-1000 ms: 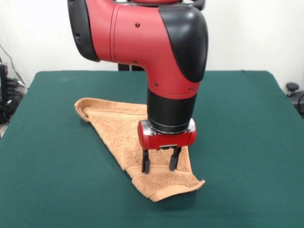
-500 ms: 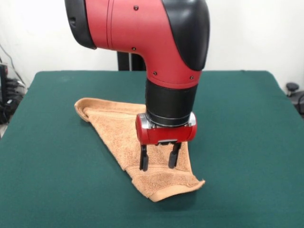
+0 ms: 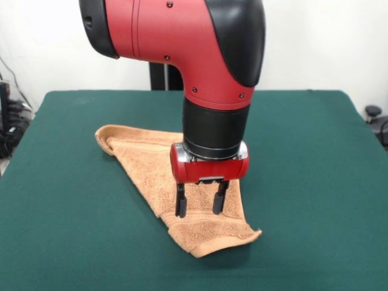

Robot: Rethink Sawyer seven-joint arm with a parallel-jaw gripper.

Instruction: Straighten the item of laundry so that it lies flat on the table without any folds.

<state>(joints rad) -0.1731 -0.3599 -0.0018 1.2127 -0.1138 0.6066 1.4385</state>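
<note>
The item of laundry (image 3: 151,167) is an orange-tan terry towel lying in a rough triangle on the dark green table (image 3: 303,182). One corner points to the back left and curls up slightly. A hemmed end (image 3: 221,239) with a woven band lies nearest the camera. My gripper (image 3: 198,203) hangs straight down over the towel's near part, just behind the banded end. Its two black fingers (image 3: 180,202) stand apart with nothing between them, their tips several centimetres above the cloth. The arm hides the towel's right back portion.
Cables and dark equipment (image 3: 9,121) sit beyond the table's left edge. A small black object (image 3: 373,112) stands past the right edge. A white wall backs the scene.
The gripper has shifted slightly to the left and a little upward over the towel. Its fingers stay apart. The towel has not moved.
</note>
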